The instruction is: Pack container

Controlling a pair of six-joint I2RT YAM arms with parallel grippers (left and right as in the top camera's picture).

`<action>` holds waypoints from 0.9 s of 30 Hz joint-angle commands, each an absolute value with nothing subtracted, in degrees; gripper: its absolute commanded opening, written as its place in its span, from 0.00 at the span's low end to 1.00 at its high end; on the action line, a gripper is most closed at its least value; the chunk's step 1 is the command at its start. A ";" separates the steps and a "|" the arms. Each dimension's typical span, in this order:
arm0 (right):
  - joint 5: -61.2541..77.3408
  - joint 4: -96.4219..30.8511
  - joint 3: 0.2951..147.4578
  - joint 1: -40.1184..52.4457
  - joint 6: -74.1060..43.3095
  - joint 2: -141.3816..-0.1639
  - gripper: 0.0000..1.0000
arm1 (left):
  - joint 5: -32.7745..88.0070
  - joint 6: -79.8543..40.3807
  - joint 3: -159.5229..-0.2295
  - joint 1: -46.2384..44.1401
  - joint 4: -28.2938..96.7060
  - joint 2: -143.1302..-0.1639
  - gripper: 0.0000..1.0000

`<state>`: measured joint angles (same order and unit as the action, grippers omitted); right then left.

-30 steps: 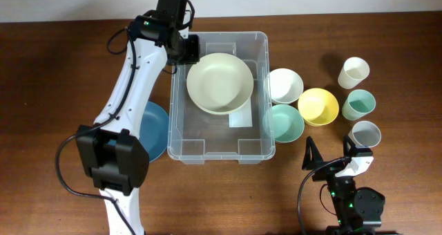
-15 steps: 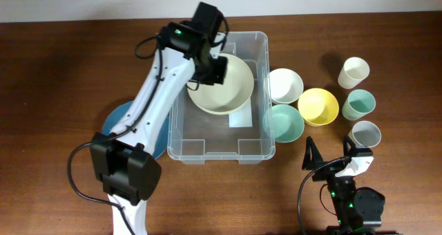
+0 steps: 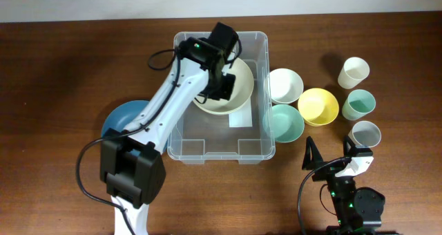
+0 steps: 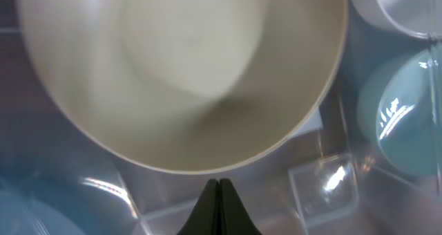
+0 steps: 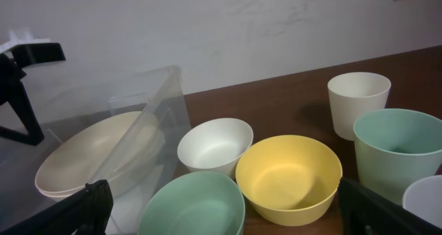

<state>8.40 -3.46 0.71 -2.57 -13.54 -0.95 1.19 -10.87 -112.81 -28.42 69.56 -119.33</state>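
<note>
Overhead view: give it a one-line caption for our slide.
Left gripper, shut, hovers over the cream bowl inside the clear container.

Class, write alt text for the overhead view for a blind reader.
The left gripper, shut, hangs over a cream bowl inside the clear container. Three small bowls and three cups stand to its right, a blue plate to its left; the right gripper is open.

Place: robot lab bench | signs — wooden table (image 3: 55,69) – bare white wall (image 5: 207,27) – mounted robot arm (image 3: 166,102)
</note>
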 commanded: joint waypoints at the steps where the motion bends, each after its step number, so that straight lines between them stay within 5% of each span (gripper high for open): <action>1: 8.34 -3.66 0.32 -2.26 -13.98 -0.64 0.99 | -0.23 -10.20 -113.51 -24.80 68.05 -114.56 0.01; 18: 8.34 -3.66 0.32 -2.26 -13.98 -0.64 0.99 | 2.74 -14.50 -113.27 5.63 76.03 -107.96 0.01; 27: 8.34 -3.66 0.32 -2.26 -14.00 -0.64 0.99 | 4.12 -15.55 -102.13 4.84 77.84 -107.96 0.01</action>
